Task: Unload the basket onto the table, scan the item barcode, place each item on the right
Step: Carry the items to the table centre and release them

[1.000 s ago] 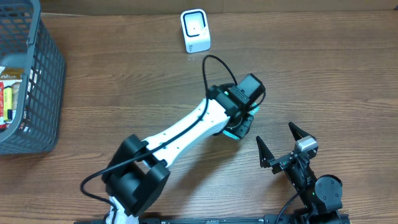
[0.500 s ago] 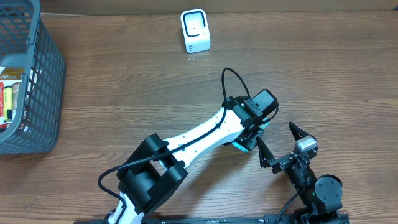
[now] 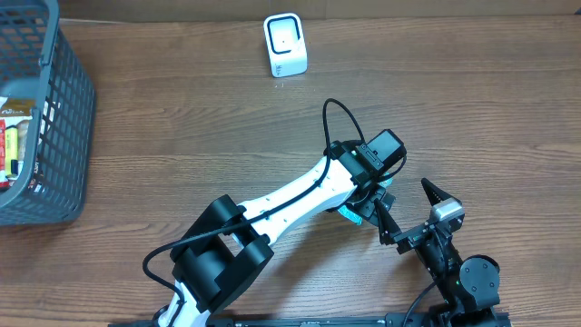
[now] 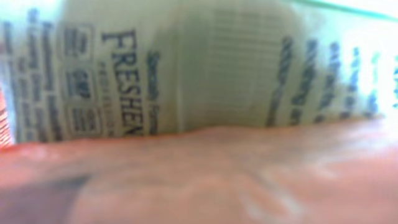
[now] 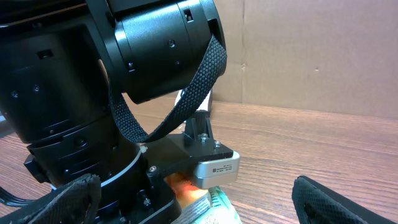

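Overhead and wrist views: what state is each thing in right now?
left gripper: right over the packet; open or shut cannot be told.
right gripper: open, holding nothing.
packet: under the left gripper, printed side towards its camera; whether it is gripped cannot be told.
scanner: upright at the far edge, nothing in front of it.
basket: upright, some goods inside.

The pale green packet (image 4: 186, 68) filling the left wrist view carries dark letters reading "FRESHE", cut off at a fold; its smaller print is too blurred to read.
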`<state>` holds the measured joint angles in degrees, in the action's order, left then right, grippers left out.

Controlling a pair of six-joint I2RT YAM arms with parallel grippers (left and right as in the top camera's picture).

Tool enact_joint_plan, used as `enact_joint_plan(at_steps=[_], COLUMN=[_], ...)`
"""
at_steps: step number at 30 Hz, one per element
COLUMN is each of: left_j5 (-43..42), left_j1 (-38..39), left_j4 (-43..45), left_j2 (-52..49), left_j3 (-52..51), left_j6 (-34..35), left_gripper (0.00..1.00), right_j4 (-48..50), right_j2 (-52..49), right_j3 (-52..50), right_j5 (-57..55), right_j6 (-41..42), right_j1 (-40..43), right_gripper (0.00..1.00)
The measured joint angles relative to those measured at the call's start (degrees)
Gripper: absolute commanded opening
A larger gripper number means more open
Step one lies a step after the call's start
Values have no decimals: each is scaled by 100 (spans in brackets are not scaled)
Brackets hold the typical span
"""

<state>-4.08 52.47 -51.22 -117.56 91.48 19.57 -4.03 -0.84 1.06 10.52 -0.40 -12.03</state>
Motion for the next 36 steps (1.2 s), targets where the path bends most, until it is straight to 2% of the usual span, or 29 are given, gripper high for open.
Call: enact_joint_plan(at_steps=[8,17,19,23,35,36], left_j5=[0,17,4,4,9,9], left_j1=[-177,-343,-337,-337,-280,-280], left_j4=[-472,-579,-627,-756,-706,-708], left_j2=[42,660,688,686,562,509], left_j3=[511,866,876,876,846,841], left_j6=[-2,-2,2,-17,-20,-22], left_gripper=[100,99,91,81,70,66], right_j4=[0,11,9,9,-28,-20], right_j2=[0,31,31,31,31,31], right_j3=[0,0,0,0,0,0], right_j5=[-2,57,57,57,59,52], right_j6=[0,39,39,39,22,22], right_j1=[0,0,0,0,0,0], right_gripper=[100,100,100,100,100,100])
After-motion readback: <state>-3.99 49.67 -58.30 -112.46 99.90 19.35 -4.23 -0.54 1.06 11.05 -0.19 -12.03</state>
